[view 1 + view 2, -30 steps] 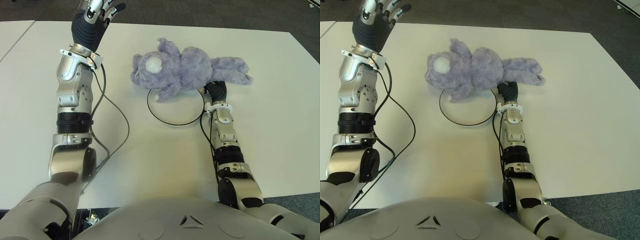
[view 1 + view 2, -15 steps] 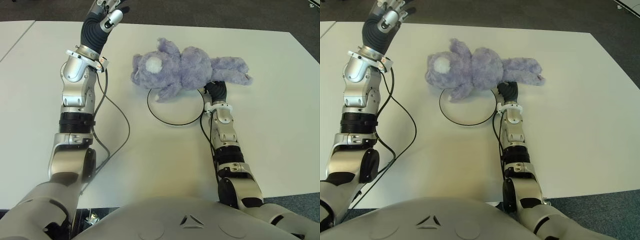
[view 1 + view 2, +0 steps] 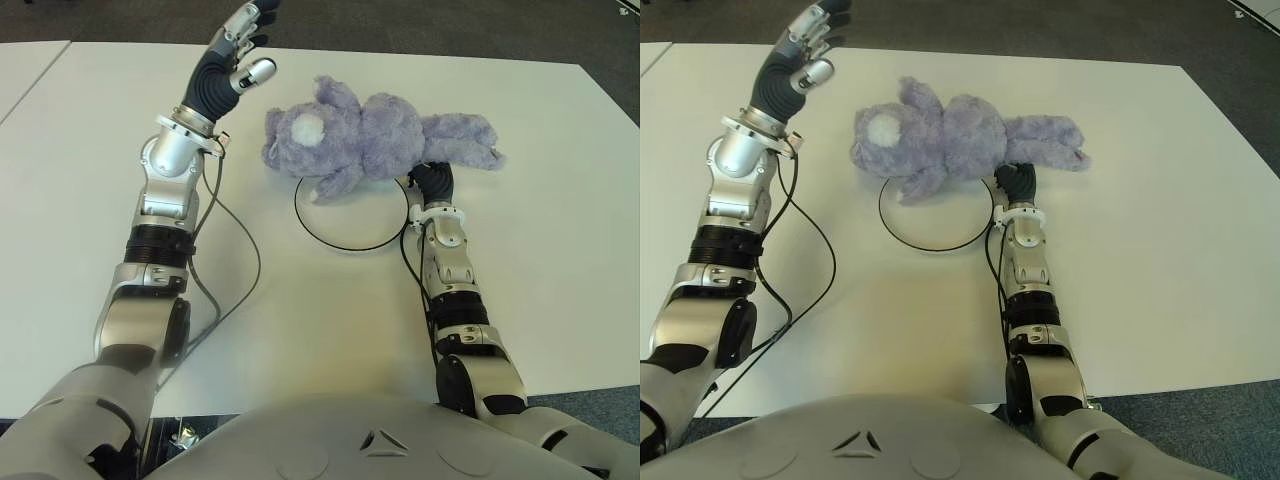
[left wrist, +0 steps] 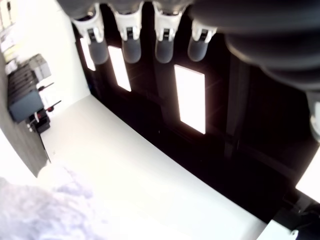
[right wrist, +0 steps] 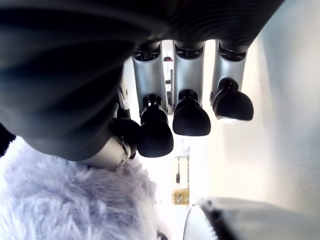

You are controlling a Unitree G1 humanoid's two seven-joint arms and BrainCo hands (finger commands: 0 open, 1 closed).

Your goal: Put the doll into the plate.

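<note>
The right hand sits tucked under the doll, just below its head near the ears, fingers curled with the thumb against the fur; whether it truly grips the doll cannot be told. The left hand is raised above the bench, to the left of the doll's tail end and apart from it, fingers stretched out and spread, holding nothing. The doll, a purple plush rabbit, lies on its belly across the far edge of the plate, one arm inside the black ring, tail end toward the robot's left, head and ears toward its right. The bench is white; dark carpet shows beyond its far edge
</note>
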